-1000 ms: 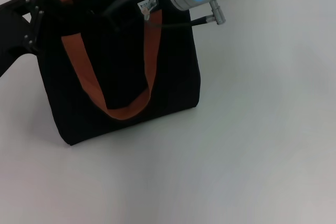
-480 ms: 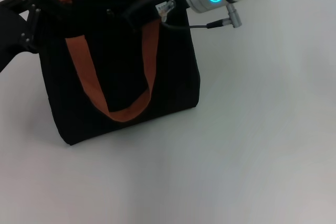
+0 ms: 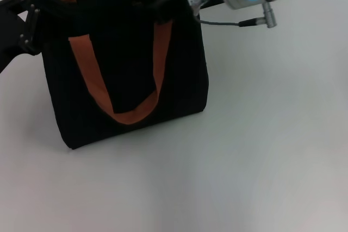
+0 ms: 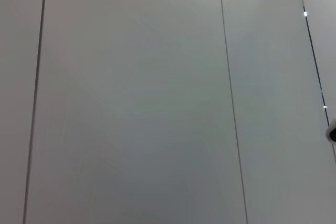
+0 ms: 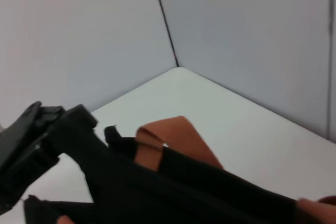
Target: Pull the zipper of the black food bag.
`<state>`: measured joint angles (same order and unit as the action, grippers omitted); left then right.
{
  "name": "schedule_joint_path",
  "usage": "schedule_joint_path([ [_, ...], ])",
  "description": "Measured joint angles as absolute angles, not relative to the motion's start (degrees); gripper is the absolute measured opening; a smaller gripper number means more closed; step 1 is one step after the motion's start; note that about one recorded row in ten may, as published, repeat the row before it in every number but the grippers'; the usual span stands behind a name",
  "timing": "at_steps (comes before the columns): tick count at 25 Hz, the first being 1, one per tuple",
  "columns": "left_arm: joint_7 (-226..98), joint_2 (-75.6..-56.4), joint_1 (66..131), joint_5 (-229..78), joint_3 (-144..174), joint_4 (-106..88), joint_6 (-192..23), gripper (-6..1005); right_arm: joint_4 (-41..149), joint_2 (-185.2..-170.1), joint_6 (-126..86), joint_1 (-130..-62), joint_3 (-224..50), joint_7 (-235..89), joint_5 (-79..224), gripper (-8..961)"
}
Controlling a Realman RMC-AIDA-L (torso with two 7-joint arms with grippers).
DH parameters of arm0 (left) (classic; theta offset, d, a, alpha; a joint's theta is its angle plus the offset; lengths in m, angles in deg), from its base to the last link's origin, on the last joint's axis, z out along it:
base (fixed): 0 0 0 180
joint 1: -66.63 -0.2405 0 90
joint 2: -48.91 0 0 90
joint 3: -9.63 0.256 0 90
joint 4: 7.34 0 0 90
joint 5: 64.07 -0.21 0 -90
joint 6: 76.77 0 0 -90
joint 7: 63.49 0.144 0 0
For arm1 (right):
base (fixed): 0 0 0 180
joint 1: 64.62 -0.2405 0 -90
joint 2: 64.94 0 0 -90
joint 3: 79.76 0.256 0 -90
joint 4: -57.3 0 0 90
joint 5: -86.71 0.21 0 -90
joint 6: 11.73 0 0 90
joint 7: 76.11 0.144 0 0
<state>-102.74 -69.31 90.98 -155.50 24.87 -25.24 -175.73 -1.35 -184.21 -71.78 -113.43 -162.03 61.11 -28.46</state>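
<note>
Head view: the black food bag (image 3: 128, 69) stands upright on the white surface (image 3: 261, 145), 1 orange handle (image 3: 122, 80) drooping down its front. The left end effector (image 3: 46, 1) sits clamped on the bag's top left corner. The right end effector (image 3: 168, 4) is at the top edge near the right corner; can't tell its grip, zipper hidden.

Left wrist view: just wall panels (image 4: 131, 98).

Right wrist view: bag top, plus the left end effector pinching the corner.

Bag (image 3: 130, 69) on table (image 3: 261, 150) — left of centre
</note>
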Motion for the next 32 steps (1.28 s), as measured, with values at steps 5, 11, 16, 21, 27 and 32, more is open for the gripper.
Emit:
schedule_joint_path([
  [5,-102.76,-69.3,90.98,-155.5,24.73,-25.27,-175.65,24,-2.15,-184.21,-72.22,-111.91,-160.55,61.1,-28.6,0],
  [11,-102.77,-69.28,90.96,-155.47,24.65,-25.3,-175.24,23,-3.33,-184.2,-72.78,-109.77,-158.51,61.04,-30.37,0],
  [16,-102.77,-69.3,90.85,-155.48,24.28,-25.26,-175.05,23,-4.05,-184.22,-73.25,-108.6,-157.14,60.85,-30.54,0],
  [21,-102.77,-69.33,90.65,-155.47,24.22,-25.23,-175.04,23,-4.69,-184.22,-73.53,-107.81,-156.51,60.65,-30.64,1],
  [27,-102.77,-69.44,90.62,-155.42,24.18,-25.19,-175.03,23,-5.01,-184.28,-73.5,-107.37,-156.34,60.57,-30.52,1],
  [32,-102.78,-69.5,90.62,-155.39,24.19,-25.18,-174.98,24,-4.89,-184.3,-74.22,-105.9,-153.23,58.42,-26.6,1],
])
